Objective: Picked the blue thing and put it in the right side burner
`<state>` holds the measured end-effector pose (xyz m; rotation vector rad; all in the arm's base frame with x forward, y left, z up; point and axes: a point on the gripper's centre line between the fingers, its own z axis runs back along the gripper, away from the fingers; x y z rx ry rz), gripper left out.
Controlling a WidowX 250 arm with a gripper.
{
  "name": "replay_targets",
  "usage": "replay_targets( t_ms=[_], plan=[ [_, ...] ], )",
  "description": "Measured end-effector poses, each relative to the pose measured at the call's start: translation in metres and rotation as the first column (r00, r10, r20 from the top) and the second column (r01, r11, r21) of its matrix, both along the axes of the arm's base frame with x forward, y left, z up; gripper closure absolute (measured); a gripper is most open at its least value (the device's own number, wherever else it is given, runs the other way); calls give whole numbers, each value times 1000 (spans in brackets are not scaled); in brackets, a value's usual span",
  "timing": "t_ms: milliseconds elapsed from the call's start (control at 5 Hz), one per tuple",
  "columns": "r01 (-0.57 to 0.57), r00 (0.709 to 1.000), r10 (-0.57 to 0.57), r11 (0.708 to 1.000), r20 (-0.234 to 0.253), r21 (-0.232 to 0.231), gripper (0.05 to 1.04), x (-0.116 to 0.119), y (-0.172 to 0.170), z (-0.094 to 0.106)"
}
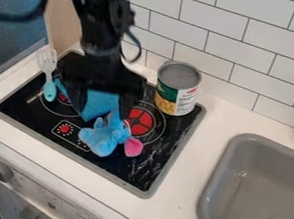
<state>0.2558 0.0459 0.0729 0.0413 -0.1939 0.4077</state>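
Gray sink (pixel 250 195) sits nearest, blue plush toy (pixel 105 136) lying beneath the spread end effector (pixel 102 110).

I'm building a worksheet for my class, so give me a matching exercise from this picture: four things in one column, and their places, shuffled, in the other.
Column one
1. Blue plush toy
2. Tin can
3. Slotted spatula
4. Sink

Column two
A. Lying across the left edge of the cooktop
B. Set into the counter, right of the cooktop
C. At the lower end of the gripper
D. Standing at the cooktop's back right

Right pairs: 1-C, 2-D, 3-A, 4-B
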Motion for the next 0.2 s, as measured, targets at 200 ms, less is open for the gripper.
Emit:
replay_targets(
  t_ms=[200],
  plan=[
    [-11,998,12,1000,56,-23,83,-2,8,29]
  ],
)
